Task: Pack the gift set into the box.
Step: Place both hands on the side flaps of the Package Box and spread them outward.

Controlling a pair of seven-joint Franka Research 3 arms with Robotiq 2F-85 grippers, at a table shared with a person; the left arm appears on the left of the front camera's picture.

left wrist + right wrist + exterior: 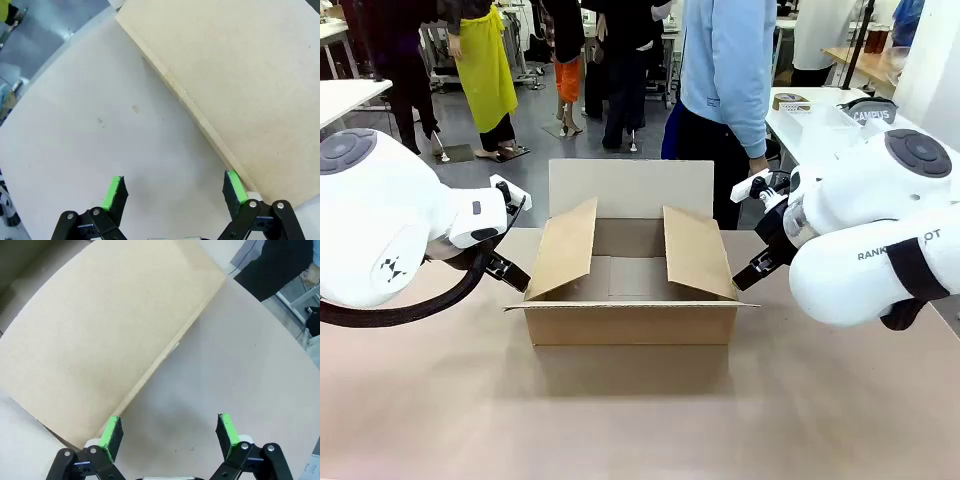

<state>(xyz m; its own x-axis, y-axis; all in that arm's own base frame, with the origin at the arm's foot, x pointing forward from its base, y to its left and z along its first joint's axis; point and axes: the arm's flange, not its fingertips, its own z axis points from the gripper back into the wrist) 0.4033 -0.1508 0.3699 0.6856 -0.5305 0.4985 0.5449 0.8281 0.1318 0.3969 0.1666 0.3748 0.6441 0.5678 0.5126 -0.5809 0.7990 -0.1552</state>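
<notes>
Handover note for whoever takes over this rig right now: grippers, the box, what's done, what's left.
Left gripper: open, empty, low beside the box on its left.
Right gripper: open, empty, beside the box's right side.
The box is mid-table with its flaps open and the visible floor bare. A person stands behind it.
Done: box open and ready.
Left: put the gift set in the box.
</notes>
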